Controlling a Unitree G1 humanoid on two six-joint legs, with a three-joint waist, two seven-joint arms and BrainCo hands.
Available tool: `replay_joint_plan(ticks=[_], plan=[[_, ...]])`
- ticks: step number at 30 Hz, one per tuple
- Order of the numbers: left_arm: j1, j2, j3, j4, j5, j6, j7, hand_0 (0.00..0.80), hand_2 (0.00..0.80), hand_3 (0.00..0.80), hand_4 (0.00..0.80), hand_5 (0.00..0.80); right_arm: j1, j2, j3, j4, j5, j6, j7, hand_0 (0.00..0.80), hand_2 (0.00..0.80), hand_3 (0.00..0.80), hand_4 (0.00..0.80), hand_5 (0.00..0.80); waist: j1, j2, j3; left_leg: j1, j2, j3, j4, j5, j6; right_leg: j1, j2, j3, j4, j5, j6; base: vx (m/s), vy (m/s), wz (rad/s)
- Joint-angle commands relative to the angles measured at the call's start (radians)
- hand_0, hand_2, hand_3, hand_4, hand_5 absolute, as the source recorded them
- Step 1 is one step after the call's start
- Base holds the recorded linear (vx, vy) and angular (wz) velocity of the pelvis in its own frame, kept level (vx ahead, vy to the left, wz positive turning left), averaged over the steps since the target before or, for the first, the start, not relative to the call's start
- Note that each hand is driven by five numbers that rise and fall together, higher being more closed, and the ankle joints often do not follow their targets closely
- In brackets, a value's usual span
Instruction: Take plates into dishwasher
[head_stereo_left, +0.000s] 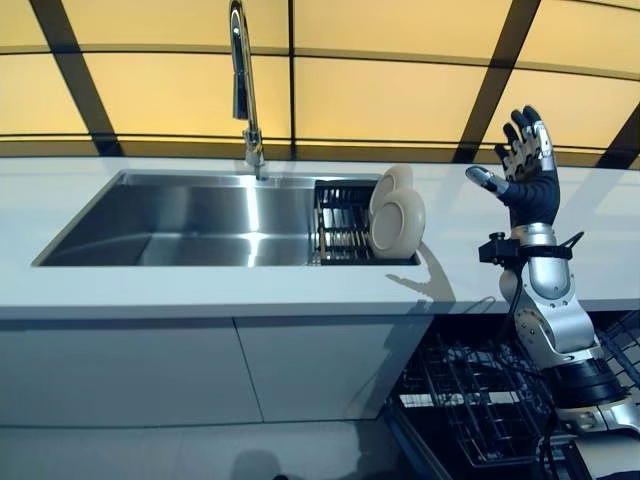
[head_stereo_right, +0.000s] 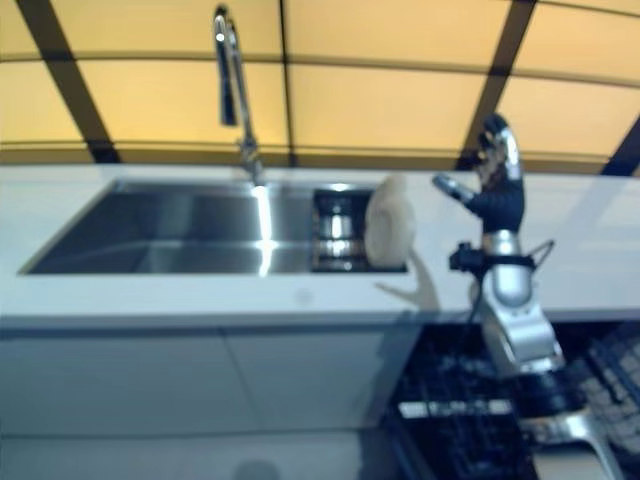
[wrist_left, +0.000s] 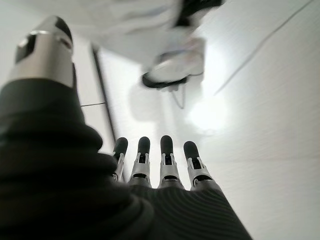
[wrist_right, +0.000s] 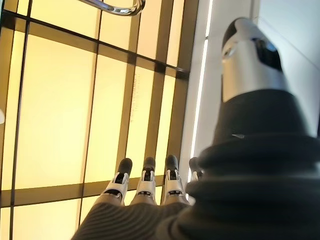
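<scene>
Down at the lower right, closest to us, we see the open dishwasher (head_stereo_left: 480, 410) w/ its dark wire rack pulled out under the counter edge. From there we go by size. White counter (head_stereo_left: 150, 295) runs across the whole view, w/ white cabinet fronts (head_stereo_left: 240, 375) under it. Behind it is the wall of amber panels (head_stereo_left: 400, 95) divided by dark strips. Set in the counter is the steel sink (head_stereo_left: 180, 225), and the tall chrome faucet (head_stereo_left: 243, 85) stands at its back edge, approx. in the middle.

At the right end of the sink sits a dark dish rack (head_stereo_left: 340, 225). Two cream plates (head_stereo_left: 397, 222) stand on edge in it, one just behind the other, leaning at the rack's right side. Nothing touches them.

Our right hand (head_stereo_left: 527, 165) is raised above the counter, right of the plates and well apart from them. Its fingers are straight and spread, thumb out to the side, and it holds nothing.

Our left hand (wrist_left: 160, 165) shows only in its wrist view, over the pale floor. Fingers straight there also, nothing in them.
</scene>
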Motion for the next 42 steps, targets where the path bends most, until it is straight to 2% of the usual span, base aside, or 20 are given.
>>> replay_joint_plan(ticks=[1,8,11,13,14,16,18,19,21,24,25,27,28,31,34,35,38,39,42], plan=[[-0.035,0.018,-0.023,0.001,-0.018,-0.039,-0.005,0.000,0.000,0.000,0.000,0.000,0.000,-0.021,-0.070,-0.036,0.029,-0.070,0.008,0.000,0.000,0.000,0.000,0.000,0.034,-0.094,-0.052,-0.187,-0.050,-0.009,0.123,-0.017,0.001,0.213,-0.073,-0.018,-0.167,0.102,0.068,0.147,0.087,-0.03],[-0.046,0.032,-0.030,-0.022,-0.014,-0.041,-0.008,0.000,0.000,0.000,0.000,0.000,0.012,0.007,-0.077,-0.014,0.008,-0.069,0.025,0.000,0.000,0.000,0.000,0.000,0.038,-0.097,-0.076,-0.169,-0.076,-0.032,0.145,-0.061,0.040,0.181,-0.119,-0.027,-0.079,0.146,0.095,0.152,0.093,0.05],[-0.046,0.033,-0.040,-0.014,-0.009,-0.027,-0.010,0.000,0.000,0.000,0.000,0.000,0.005,0.020,-0.077,0.021,-0.014,-0.079,0.018,0.000,0.000,0.000,0.000,0.000,0.041,-0.100,-0.096,-0.155,-0.098,-0.043,0.152,-0.088,0.062,0.149,-0.162,-0.017,0.030,0.264,0.104,0.155,0.135,-0.01],[-0.044,0.034,-0.042,-0.007,-0.004,-0.023,-0.013,0.000,0.000,0.000,0.000,0.000,0.005,0.020,-0.079,0.024,-0.015,-0.081,0.014,0.000,0.000,0.000,0.000,0.000,0.041,-0.096,-0.101,-0.144,-0.104,-0.047,0.150,-0.095,0.072,0.131,-0.176,-0.016,0.093,0.311,0.103,0.106,0.134,-0.07],[-0.042,0.037,-0.042,0.004,0.003,-0.018,-0.016,0.000,0.000,0.000,0.000,0.000,0.008,0.022,-0.082,0.029,-0.017,-0.086,0.015,0.000,0.000,0.000,0.000,0.000,0.040,-0.087,-0.103,-0.125,-0.109,-0.051,0.141,-0.102,0.085,0.102,-0.186,-0.015,0.182,0.365,0.104,0.118,0.207,-0.09],[-0.041,0.038,-0.043,0.027,0.004,-0.015,-0.018,0.000,0.000,0.000,0.000,0.000,0.008,0.028,-0.078,0.022,-0.027,-0.075,0.011,0.000,0.000,0.000,0.000,0.000,0.029,-0.046,-0.099,-0.068,-0.098,-0.066,0.119,-0.112,0.103,0.003,-0.179,-0.027,0.402,0.414,0.104,0.173,0.313,-0.10],[-0.036,0.036,-0.037,0.024,0.010,-0.004,-0.020,0.000,0.000,0.000,0.000,0.000,0.003,0.023,-0.068,0.029,-0.030,-0.069,0.007,0.000,0.000,0.000,0.000,0.000,0.016,-0.014,-0.087,-0.011,-0.094,-0.084,0.101,-0.120,0.110,-0.096,-0.170,-0.035,0.541,0.412,0.096,0.188,0.278,0.11],[-0.033,0.034,-0.037,0.019,0.005,0.002,-0.018,0.000,0.000,0.000,0.000,0.000,-0.003,0.020,-0.063,0.031,-0.033,-0.064,0.003,0.000,0.000,0.000,0.000,0.000,0.010,-0.009,-0.080,0.017,-0.098,-0.089,0.088,-0.124,0.111,-0.141,-0.169,-0.051,0.552,0.402,0.088,0.208,0.168,0.25],[-0.023,0.029,-0.035,0.015,0.008,0.002,-0.015,0.000,0.000,0.000,0.000,0.000,-0.024,0.000,-0.063,0.044,-0.025,-0.049,0.002,0.000,0.000,0.000,0.000,0.000,0.003,-0.014,-0.075,0.048,-0.116,-0.099,0.063,-0.127,0.109,-0.161,-0.177,-0.087,0.455,0.354,0.067,0.220,0.024,0.18],[-0.019,0.032,-0.028,0.010,0.014,0.010,-0.011,0.000,0.000,0.000,0.000,0.000,-0.066,-0.028,-0.060,0.057,-0.011,-0.033,-0.004,0.000,0.000,0.000,0.000,0.000,-0.018,-0.030,-0.061,0.100,-0.128,-0.108,0.042,-0.151,0.096,-0.199,-0.183,-0.133,0.242,0.305,0.061,0.267,-0.118,0.09],[-0.017,0.032,-0.017,0.009,0.016,0.012,-0.007,0.000,0.000,0.000,0.000,0.000,-0.088,-0.036,-0.056,0.070,-0.005,-0.034,-0.006,0.000,0.000,0.000,0.000,0.000,-0.040,-0.048,-0.053,0.147,-0.139,-0.119,0.028,-0.184,0.082,-0.217,-0.172,-0.153,0.052,0.309,0.078,0.305,-0.171,0.00],[-0.015,0.032,-0.011,0.010,0.016,0.008,-0.005,0.000,0.000,0.000,0.000,0.000,-0.100,-0.042,-0.051,0.070,-0.013,-0.031,-0.016,0.000,0.000,0.000,0.000,0.000,-0.061,-0.054,-0.048,0.185,-0.145,-0.136,0.020,-0.207,0.075,-0.226,-0.147,-0.152,-0.059,0.332,0.098,0.323,-0.160,0.07],[-0.012,0.028,-0.012,0.012,0.011,0.004,0.004,0.000,0.000,0.000,0.000,0.000,-0.115,-0.056,-0.051,0.068,-0.018,-0.016,-0.026,0.000,0.000,0.000,0.000,0.000,-0.083,-0.056,-0.047,0.226,-0.149,-0.157,0.003,-0.220,0.073,-0.247,-0.118,-0.149,-0.145,0.380,0.121,0.320,-0.134,0.22],[-0.012,0.030,-0.015,0.010,0.007,0.011,0.006,0.000,0.000,0.000,0.000,0.000,-0.144,-0.100,-0.070,0.082,-0.013,0.007,-0.033,0.000,0.000,0.000,0.000,0.000,-0.099,-0.046,-0.046,0.280,-0.134,-0.180,-0.027,-0.226,0.070,-0.276,-0.103,-0.177,-0.177,0.413,0.130,0.243,-0.104,0.24],[-0.006,0.036,-0.008,0.012,0.014,0.017,0.003,0.000,0.000,0.000,0.000,0.000,-0.159,-0.131,-0.082,0.098,-0.005,0.003,-0.041,0.000,0.000,0.000,0.000,0.000,-0.092,-0.049,-0.047,0.306,-0.129,-0.181,-0.056,-0.223,0.071,-0.273,-0.106,-0.207,-0.145,0.421,0.131,0.241,-0.171,0.12],[-0.004,0.040,-0.005,0.015,0.014,0.019,0.001,0.000,0.000,0.000,0.000,0.000,-0.162,-0.143,-0.089,0.100,-0.008,-0.002,-0.045,0.000,0.000,0.000,0.000,0.000,-0.091,-0.053,-0.049,0.314,-0.132,-0.180,-0.064,-0.227,0.073,-0.266,-0.104,-0.208,-0.129,0.418,0.129,0.232,-0.169,0.03],[-0.013,0.045,-0.005,0.039,0.007,0.016,-0.001,0.000,0.000,0.000,0.000,0.000,-0.155,-0.177,-0.100,0.104,0.002,-0.032,-0.052,0.000,0.000,0.000,0.000,0.000,-0.111,-0.073,-0.066,0.309,-0.151,-0.199,-0.050,-0.234,0.075,-0.240,-0.102,-0.166,-0.146,0.417,0.124,0.223,-0.167,0.31],[-0.012,0.047,0.000,0.039,0.009,0.019,-0.007,0.000,0.000,0.000,0.000,0.000,-0.152,-0.180,-0.102,0.102,0.006,-0.034,-0.051,0.000,0.000,0.000,0.000,0.000,-0.112,-0.067,-0.072,0.319,-0.141,-0.201,-0.047,-0.246,0.072,-0.237,-0.096,-0.165,-0.140,0.406,0.125,0.239,-0.174,0.45],[0.001,0.042,0.009,0.027,0.022,0.014,-0.023,0.000,0.000,0.000,0.000,0.000,-0.131,-0.167,-0.122,0.067,0.009,-0.030,-0.043,0.000,0.000,0.000,0.000,0.000,-0.119,-0.050,-0.087,0.369,-0.099,-0.183,-0.031,-0.280,0.040,-0.219,-0.102,-0.203,-0.118,0.373,0.111,0.218,-0.174,0.09]])
